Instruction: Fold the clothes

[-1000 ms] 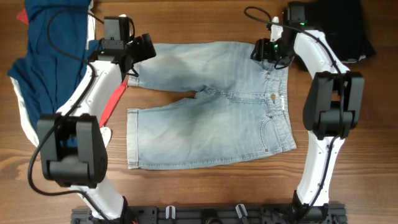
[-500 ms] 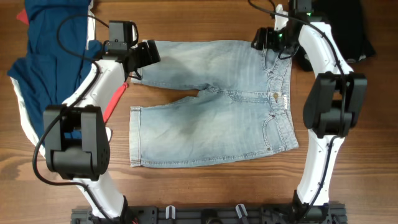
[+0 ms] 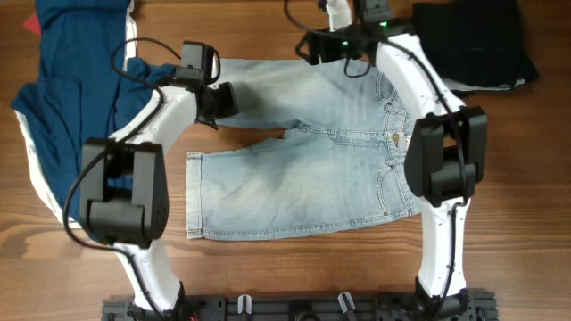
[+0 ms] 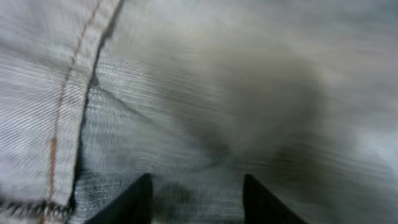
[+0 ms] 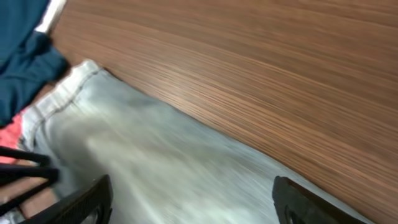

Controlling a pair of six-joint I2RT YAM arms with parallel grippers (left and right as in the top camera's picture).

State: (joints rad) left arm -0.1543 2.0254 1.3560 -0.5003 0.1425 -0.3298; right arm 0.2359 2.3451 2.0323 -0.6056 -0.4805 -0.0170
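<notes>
Jaws of the left gripper (image 3: 220,100) are parted on the upper-left hem of the shorts (image 3: 303,178), a hold not being discernible; those of the right gripper (image 3: 310,46) are spread wide, empty, at the top edge. The shorts are laid lengthwise across centre frame, waistband rightward.

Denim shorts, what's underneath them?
Only the wooden table shows around the denim shorts; they lie flat, hiding whatever is below. The left gripper is over one leg.

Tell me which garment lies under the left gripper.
The denim shorts in the middle: the left gripper is over their upper leg. The navy garment lies off to the left, the black garment at the top right.
</notes>
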